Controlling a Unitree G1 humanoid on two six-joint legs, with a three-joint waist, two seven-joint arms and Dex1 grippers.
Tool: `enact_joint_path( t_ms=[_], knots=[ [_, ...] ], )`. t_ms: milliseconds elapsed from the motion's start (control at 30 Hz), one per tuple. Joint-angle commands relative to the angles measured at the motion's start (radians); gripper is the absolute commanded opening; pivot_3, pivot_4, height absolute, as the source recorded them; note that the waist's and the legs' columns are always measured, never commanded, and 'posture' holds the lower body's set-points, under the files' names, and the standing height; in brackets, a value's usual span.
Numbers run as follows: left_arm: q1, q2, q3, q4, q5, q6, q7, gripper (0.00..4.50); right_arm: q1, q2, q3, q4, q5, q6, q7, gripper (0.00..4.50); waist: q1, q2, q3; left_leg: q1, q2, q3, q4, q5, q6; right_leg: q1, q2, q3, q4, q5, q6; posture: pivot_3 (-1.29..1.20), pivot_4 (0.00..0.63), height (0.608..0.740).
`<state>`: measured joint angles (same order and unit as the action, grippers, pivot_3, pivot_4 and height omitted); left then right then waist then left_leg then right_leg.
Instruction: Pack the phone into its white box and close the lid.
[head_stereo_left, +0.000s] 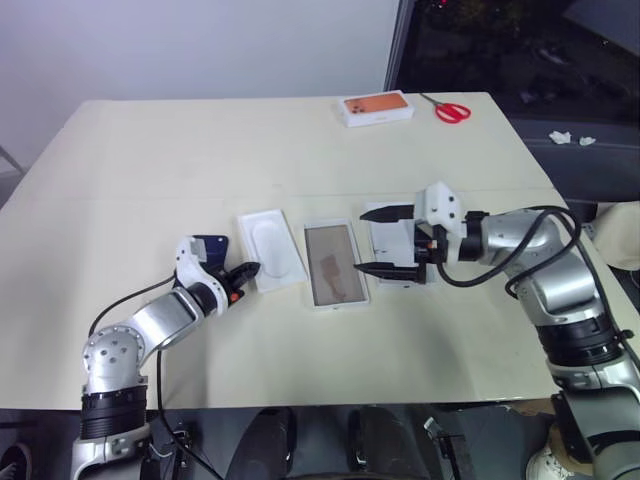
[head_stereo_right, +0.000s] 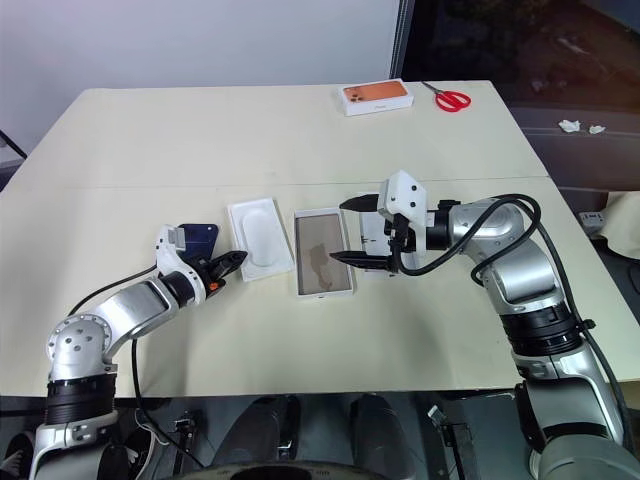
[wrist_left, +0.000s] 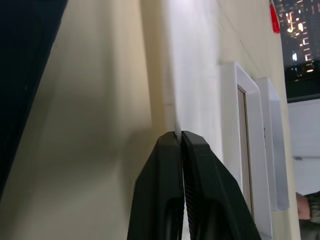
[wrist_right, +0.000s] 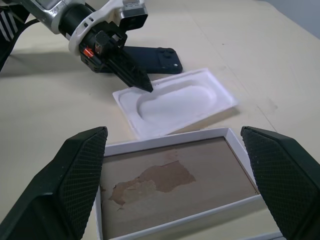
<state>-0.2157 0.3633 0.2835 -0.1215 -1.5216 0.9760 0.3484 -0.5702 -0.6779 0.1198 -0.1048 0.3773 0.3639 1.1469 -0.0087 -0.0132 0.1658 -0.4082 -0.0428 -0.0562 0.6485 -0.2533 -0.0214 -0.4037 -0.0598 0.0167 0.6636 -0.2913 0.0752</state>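
Phone (head_stereo_left: 212, 244), a slim dark navy glossy slab with its camera cluster showing, lies on the broad beige table (head_stereo_left: 200, 150) just behind the left gripper (head_stereo_left: 248, 268), outside its packaging. So the packing step has hardly started.

The shallow white cardboard box (head_stereo_left: 335, 265) sits open at mid-table, its brown torn-paper floor bare. The white cardboard lid (head_stereo_left: 385, 240) lies just beside it on the robot's right, under the right gripper (head_stereo_left: 362, 240), whose black fingers are spread wide and hold nothing. A white moulded insert tray (head_stereo_left: 272, 250) lies between the box and the phone. The left gripper's fingers are clenched together at that tray's near rim. Whether they actually pinch the rim I cannot tell.

My reading is that the tray is being dealt with first. Next, the left fingers would have to bring the tray over to the box, while the phone stays on the table. A flat, glossy phone offers little edge to grip.

At the far edge, well apart, rest a white box with an orange picture (head_stereo_left: 377, 108) and red-handled scissors (head_stereo_left: 452, 110).
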Motion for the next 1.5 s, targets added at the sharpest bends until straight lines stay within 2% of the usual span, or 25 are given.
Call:
enact_joint_path(
  t_ms=[33, 167, 367, 500, 600, 733, 900, 1133, 1367, 1400, 1433, 1500],
  knots=[
    [0.001, 0.001, 0.012, -0.015, -0.028, 0.0, -0.012, 0.04, -0.01, 0.001, -0.028, -0.025, 0.013, -0.016, 0.0, 4.5, 0.0, 0.0, 0.0, 0.0, 0.0, 0.0, 0.0, 0.0, 0.0, 0.0, 0.0, 0.0, 0.0, 0.0, 0.0, 0.0, 0.15, 0.74],
    [0.012, 0.04, 0.033, -0.014, -0.082, 0.026, -0.043, 0.04, -0.006, -0.001, -0.035, -0.023, 0.02, -0.009, -0.001, 4.5, -0.001, 0.0, 0.0, 0.0, 0.0, 0.0, 0.0, 0.0, 0.0, 0.0, 0.0, 0.0, 0.0, 0.0, 0.0, 0.0, 0.15, 0.74],
    [0.018, 0.212, 0.096, 0.015, -0.239, 0.105, -0.188, 0.04, 0.007, -0.034, -0.123, -0.027, 0.184, 0.16, 0.046, 4.5, -0.002, 0.0, 0.0, 0.0, 0.0, -0.001, 0.0, 0.0, 0.0, -0.001, 0.0, 0.0, 0.0, 0.0, 0.0, 0.0, 0.15, 0.74],
    [0.006, 0.285, 0.059, 0.01, -0.368, 0.134, -0.207, 0.04, 0.036, -0.066, -0.125, -0.028, 0.188, 0.156, 0.087, 4.5, 0.001, 0.0, 0.0, 0.0, 0.0, -0.001, 0.0, -0.001, 0.001, 0.0, -0.001, 0.0, -0.001, 0.0, 0.0, 0.0, 0.15, 0.74],
    [-0.008, 0.301, 0.02, 0.0, -0.375, 0.126, -0.199, 0.04, 0.047, -0.07, -0.118, -0.021, 0.169, 0.133, 0.091, 4.5, 0.0, 0.0, 0.0, 0.0, 0.0, -0.001, 0.0, -0.001, 0.001, 0.0, -0.001, 0.0, -0.001, 0.0, 0.0, 0.0, 0.15, 0.74],
    [-0.079, 0.183, -0.101, -0.045, -0.321, 0.039, -0.072, 0.04, 0.073, -0.075, -0.113, 0.003, 0.13, 0.09, 0.088, 4.5, 0.006, 0.0, 0.0, 0.0, 0.0, -0.001, 0.0, -0.001, 0.001, 0.0, -0.001, -0.001, -0.001, 0.0, 0.0, 0.0, 0.15, 0.74],
    [-0.065, 0.088, -0.154, -0.082, -0.291, -0.03, 0.01, 0.04, 0.085, -0.073, -0.114, 0.008, 0.112, 0.067, 0.083, 4.5, -0.001, -0.001, 0.0, -0.001, 0.0, 0.0, 0.0, -0.001, 0.001, 0.0, -0.001, 0.001, -0.002, 0.0, 0.0, 0.0, 0.15, 0.74],
    [-0.052, 0.041, -0.203, -0.102, -0.266, -0.056, 0.051, 0.04, 0.081, -0.062, -0.111, 0.007, 0.102, 0.058, 0.071, 4.5, 0.0, -0.001, 0.0, 0.0, 0.0, 0.0, 0.0, 0.0, 0.001, 0.0, 0.0, 0.001, 0.0, 0.0, 0.0, 0.0, 0.15, 0.74],
    [-0.053, 0.034, -0.236, -0.105, -0.25, -0.048, 0.041, 0.04, 0.074, -0.055, -0.104, 0.009, 0.092, 0.049, 0.059, 4.5, 0.001, -0.001, 0.0, 0.0, 0.0, 0.0, 0.0, 0.0, 0.0, 0.0, 0.0, 0.001, 0.0, 0.0, 0.0, 0.0, 0.15, 0.74],
    [-0.055, 0.035, -0.243, -0.107, -0.237, -0.045, 0.033, 0.63, 0.074, -0.055, -0.103, 0.008, 0.091, 0.049, 0.058, 4.5, 0.0, -0.001, 0.0, 0.0, 0.0, 0.0, 0.0, 0.0, 0.0, 0.0, 0.0, 0.001, 0.0, 0.0, 0.0, 0.0, 0.15, 0.74],
    [-0.055, 0.031, -0.248, -0.108, -0.245, -0.044, 0.033, 0.9, 0.075, -0.054, -0.102, 0.007, 0.09, 0.048, 0.057, 4.5, 0.0, -0.001, 0.0, 0.0, 0.0, 0.0, 0.0, 0.0, 0.0, 0.0, 0.0, 0.001, 0.0, 0.0, 0.0, 0.0, 0.15, 0.74],
    [-0.058, 0.029, -0.254, -0.11, -0.249, -0.042, 0.034, 1.86, 0.076, -0.053, -0.101, 0.004, 0.09, 0.049, 0.056, 4.5, 0.001, -0.001, 0.0, 0.0, 0.0, 0.0, 0.0, 0.0, 0.0, 0.0, 0.0, 0.001, 0.0, 0.0, 0.0, 0.0, 0.15, 0.74]
  ],
)
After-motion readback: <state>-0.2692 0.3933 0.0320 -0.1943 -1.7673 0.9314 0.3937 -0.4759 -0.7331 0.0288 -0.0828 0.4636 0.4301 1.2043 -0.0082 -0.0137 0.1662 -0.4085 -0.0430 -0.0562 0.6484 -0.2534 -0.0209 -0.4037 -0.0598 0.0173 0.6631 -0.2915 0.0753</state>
